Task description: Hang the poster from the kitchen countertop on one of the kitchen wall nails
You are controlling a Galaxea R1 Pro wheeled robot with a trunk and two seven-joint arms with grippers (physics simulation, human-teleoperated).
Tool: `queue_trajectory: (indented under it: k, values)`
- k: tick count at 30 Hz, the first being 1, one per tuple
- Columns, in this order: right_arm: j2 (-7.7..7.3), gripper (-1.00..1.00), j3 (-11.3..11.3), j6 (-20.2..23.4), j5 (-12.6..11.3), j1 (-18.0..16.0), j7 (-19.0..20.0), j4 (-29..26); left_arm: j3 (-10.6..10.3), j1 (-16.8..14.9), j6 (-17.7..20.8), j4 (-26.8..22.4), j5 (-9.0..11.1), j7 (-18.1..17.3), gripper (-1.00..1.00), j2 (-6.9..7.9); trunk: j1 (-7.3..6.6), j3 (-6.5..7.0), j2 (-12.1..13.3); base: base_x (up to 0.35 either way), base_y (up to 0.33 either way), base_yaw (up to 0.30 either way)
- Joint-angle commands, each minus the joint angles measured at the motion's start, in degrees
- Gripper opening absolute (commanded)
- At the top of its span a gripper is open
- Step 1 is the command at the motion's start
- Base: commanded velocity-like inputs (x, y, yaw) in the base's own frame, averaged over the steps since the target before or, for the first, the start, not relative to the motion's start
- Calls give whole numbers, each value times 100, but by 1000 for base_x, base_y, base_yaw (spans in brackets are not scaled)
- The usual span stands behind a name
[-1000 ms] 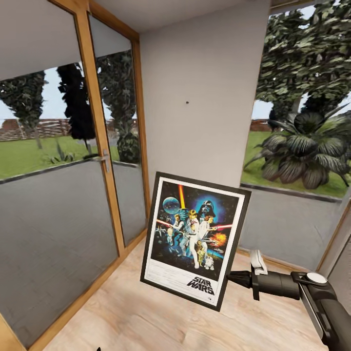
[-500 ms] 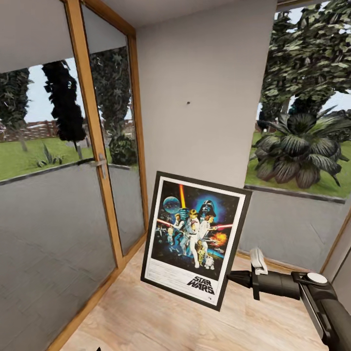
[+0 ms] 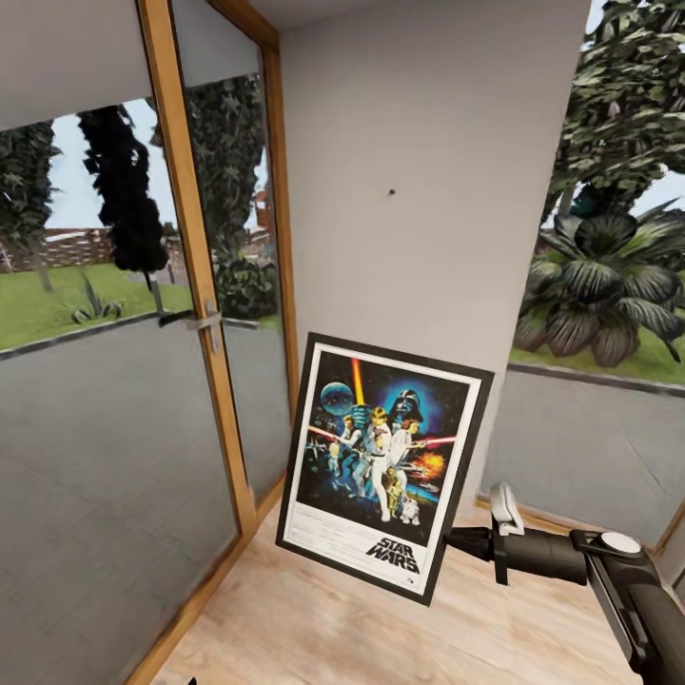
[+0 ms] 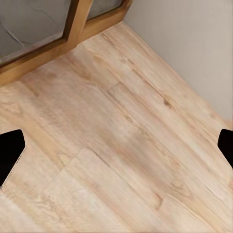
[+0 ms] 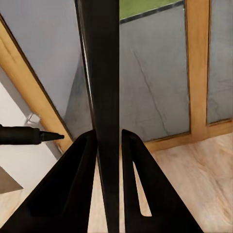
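Grey wall (image 3: 428, 124) fills the middle of my head view, and a small dark nail (image 3: 391, 192) sits on it, above the poster (image 3: 385, 466) and well apart from it. I hold the poster in my right gripper (image 3: 455, 540), clamped on the lower part of its right edge; from my right wrist camera the black frame (image 5: 104, 97) runs edge-on between my two fingers (image 5: 77, 184), which press against it on both sides. The poster hangs in the air over the wood floor (image 3: 314, 618), nearly upright but tilted, its top leaning to the right. My left gripper (image 4: 116, 150) points down at bare floor with its fingertips spread wide and nothing between them.

As I judge it, the pick-up is done and I am on the carry, closing on the wall. Next I need to lift the poster much higher, square it so the top edge is level, and bring its back against the wall at the nail. The grip is low and off to one side, so the frame may swing or slip as I raise it.
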Motion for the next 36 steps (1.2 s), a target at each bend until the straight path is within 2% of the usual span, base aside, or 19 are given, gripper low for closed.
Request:
queue_trajectory:
  k: [1,9,36]
  values:
    - [1,-100,-9,79,-2,-3,40,-2,-48,-2,-10,7,59,-21,100,1,5,-8,-4,304,176,0]
    - [-2,-100,-16,83,-2,-3,50,-2,-48,-2,-7,7,59,-20,100,1,5,-20,-4,324,128,-92]
    - [-8,-100,-17,96,-2,-3,54,-2,-48,-2,-14,11,59,-20,100,1,5,-21,-4,309,201,-294]
